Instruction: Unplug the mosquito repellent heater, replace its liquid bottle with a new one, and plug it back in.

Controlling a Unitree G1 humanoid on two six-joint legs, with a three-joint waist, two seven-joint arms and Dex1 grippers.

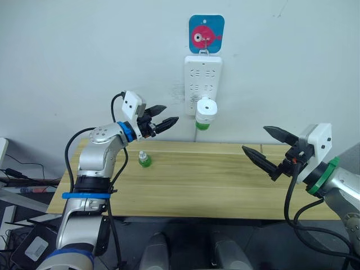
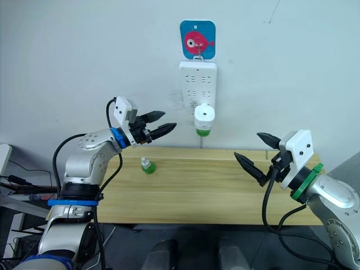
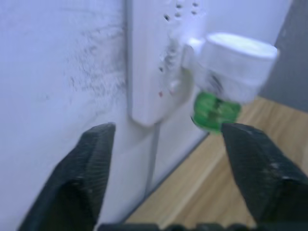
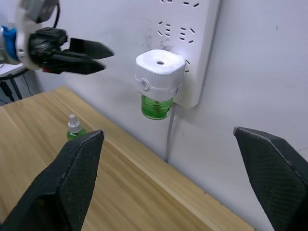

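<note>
Left gripper (image 1: pixel 162 123) spread wide, empty, raised near wall | right gripper (image 1: pixel 268 145) spread wide, empty, above table (image 1: pixel 225 185) | mosquito repellent heater (image 1: pixel 206 109) plugged into power strip (image 1: pixel 202 76), liquid bottle (image 1: pixel 202 125) beneath | new bottle (image 1: pixel 144 159) upright on table

Open air around the heater (image 1: pixel 206 110) — only the wall-mounted power strip (image 1: pixel 202 79) behind.
</note>
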